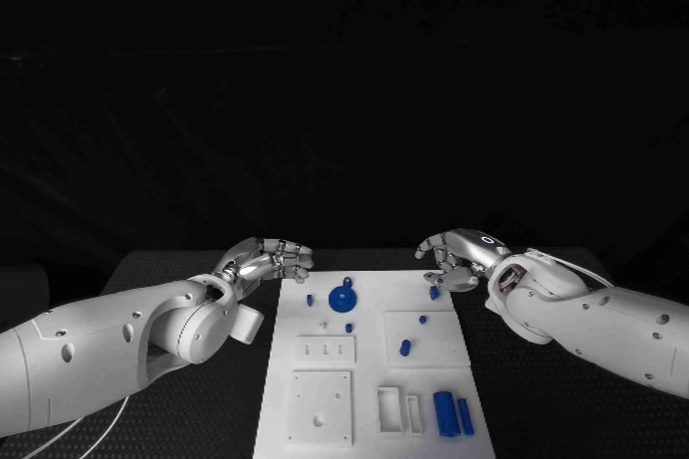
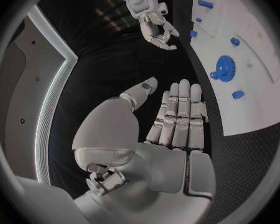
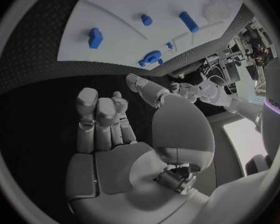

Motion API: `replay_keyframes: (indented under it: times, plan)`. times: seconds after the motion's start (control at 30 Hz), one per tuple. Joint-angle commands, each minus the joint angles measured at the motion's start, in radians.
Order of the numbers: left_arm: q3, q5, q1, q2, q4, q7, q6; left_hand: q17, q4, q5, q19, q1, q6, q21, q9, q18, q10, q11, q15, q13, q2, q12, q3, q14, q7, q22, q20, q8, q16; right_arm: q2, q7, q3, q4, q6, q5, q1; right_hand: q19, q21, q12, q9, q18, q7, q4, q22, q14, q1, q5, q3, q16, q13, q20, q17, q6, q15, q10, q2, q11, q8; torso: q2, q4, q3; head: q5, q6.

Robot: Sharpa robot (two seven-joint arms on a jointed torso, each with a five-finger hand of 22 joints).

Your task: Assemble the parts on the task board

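The white task board (image 1: 370, 374) lies in the middle of the black table. A blue gear (image 1: 342, 299) stands near its far end, also seen in the left wrist view (image 2: 224, 67) and the right wrist view (image 3: 152, 57). Small blue pegs (image 1: 406, 347) are scattered over the far half, and two blue cylinders (image 1: 445, 413) lie at the near right. My left hand (image 1: 266, 259) hovers off the board's far left corner, fingers straight and holding nothing (image 2: 171, 129). My right hand (image 1: 457, 255) hangs over the far right corner, fingertips bent, holding nothing (image 3: 115, 134).
White raised blocks (image 1: 319, 407) and a slotted holder (image 1: 390, 407) sit on the near half of the board. Black table (image 1: 574, 419) stretches to both sides of the board.
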Motion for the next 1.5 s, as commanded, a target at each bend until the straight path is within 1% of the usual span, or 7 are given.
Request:
replay_keyframes:
  times: [0.03, 0.17, 0.33, 0.6, 0.77, 1.1, 1.5]
  plan:
    - [0.0, 0.003, -0.001, 0.003, -0.002, 0.017, 0.019, 0.002, -0.002, 0.004, -0.008, -0.008, 0.002, 0.006, 0.001, 0.018, 0.006, 0.003, 0.006, 0.0, 0.0, -0.005, 0.005, 0.004, -0.002, 0.022, -0.002, -0.001, -0.006, -0.006, 0.075, 0.0, -0.025, 0.072, 0.094, -0.001, -0.009, 0.0, 0.004, 0.0, 0.046, 0.015, 0.002, 0.017, -0.005, 0.001, -0.046, -0.019, -0.007, -0.002, -0.008, 0.002, 0.023, 0.005, -0.006, 0.0, 0.003, 0.004, -0.005, -0.0068, 0.0062, -0.006, 0.0]
    - [0.0, 0.004, -0.002, 0.001, -0.003, 0.017, 0.018, 0.002, -0.002, 0.004, -0.008, -0.009, 0.003, 0.007, 0.002, 0.018, 0.008, 0.002, 0.006, 0.001, 0.001, -0.005, 0.005, 0.004, -0.002, 0.022, -0.002, -0.001, -0.006, -0.003, 0.084, 0.0, -0.075, 0.081, 0.114, -0.011, -0.013, -0.001, 0.005, 0.0, 0.046, 0.014, 0.005, 0.018, -0.007, -0.003, -0.079, -0.039, -0.008, -0.003, -0.008, 0.004, 0.027, 0.004, -0.009, -0.002, 0.002, 0.005, -0.006, -0.0107, 0.011, -0.016, 0.0]
    - [0.0, 0.005, -0.003, 0.002, -0.004, 0.016, 0.019, 0.003, -0.002, 0.004, -0.008, -0.009, 0.003, 0.007, 0.002, 0.018, 0.008, 0.002, 0.006, 0.001, 0.001, -0.005, 0.005, 0.004, -0.002, 0.022, -0.001, 0.0, -0.007, 0.004, 0.094, 0.0, -0.116, 0.083, 0.125, -0.032, -0.019, -0.001, 0.005, -0.003, 0.046, 0.015, 0.003, 0.019, -0.01, -0.011, -0.095, -0.068, -0.011, -0.004, -0.008, 0.006, 0.019, 0.004, -0.015, -0.006, 0.003, 0.001, -0.006, -0.0125, 0.0139, -0.024, -0.001]
    - [0.0, 0.005, -0.004, 0.0, -0.008, 0.016, 0.018, 0.003, -0.002, 0.003, -0.008, -0.009, 0.003, 0.007, 0.002, 0.018, 0.008, 0.002, 0.006, 0.001, 0.0, -0.005, 0.005, 0.004, -0.002, 0.022, -0.002, -0.001, -0.007, 0.018, 0.098, 0.0, -0.141, 0.078, 0.118, -0.062, -0.025, -0.003, 0.005, -0.006, 0.046, 0.017, -0.001, 0.018, -0.014, -0.009, -0.095, -0.09, -0.013, -0.004, -0.011, 0.008, 0.009, 0.006, -0.022, -0.003, 0.005, -0.005, -0.006, -0.0094, 0.012, -0.033, -0.004]
    - [0.0, 0.005, -0.005, -0.001, -0.007, 0.016, 0.018, 0.003, -0.003, 0.003, -0.008, -0.01, 0.002, 0.007, 0.002, 0.018, 0.008, 0.002, 0.006, 0.001, 0.0, -0.005, 0.004, 0.004, -0.002, 0.022, -0.002, -0.001, -0.007, 0.027, 0.097, 0.0, -0.168, 0.083, 0.118, -0.067, -0.026, -0.003, 0.006, -0.006, 0.046, 0.017, -0.001, 0.018, -0.014, -0.006, -0.09, -0.092, -0.014, -0.005, -0.011, 0.009, 0.009, 0.006, -0.023, -0.001, 0.006, -0.005, -0.005, -0.0063, 0.008, -0.032, -0.009]
    - [0.0, 0.005, -0.005, 0.001, -0.006, 0.015, 0.018, 0.004, -0.003, 0.003, -0.008, -0.01, 0.001, 0.008, 0.002, 0.018, 0.007, 0.002, 0.006, 0.001, 0.0, -0.006, 0.004, 0.004, -0.002, 0.022, -0.002, -0.002, -0.008, 0.055, 0.096, 0.0, -0.192, 0.092, 0.118, -0.085, -0.028, -0.004, 0.006, -0.007, 0.046, 0.018, -0.001, 0.018, -0.015, -0.003, -0.088, -0.094, -0.015, -0.005, -0.011, 0.01, 0.008, 0.007, -0.025, 0.004, 0.006, -0.005, -0.005, -0.0073, 0.0077, -0.029, -0.013]
    - [0.0, 0.005, -0.005, 0.002, -0.007, 0.014, 0.018, 0.005, -0.003, 0.003, -0.009, -0.01, 0.0, 0.008, 0.002, 0.018, 0.007, 0.003, 0.006, 0.001, 0.0, -0.007, 0.004, 0.004, -0.002, 0.022, -0.001, -0.002, -0.009, 0.073, 0.091, -0.002, -0.218, 0.085, 0.12, -0.086, -0.029, -0.005, 0.009, -0.007, 0.046, 0.017, 0.007, 0.017, -0.015, 0.01, -0.106, -0.079, -0.016, -0.006, -0.01, 0.012, 0.015, 0.006, -0.026, 0.019, 0.005, -0.002, -0.006, -0.0068, 0.0078, -0.028, -0.018]
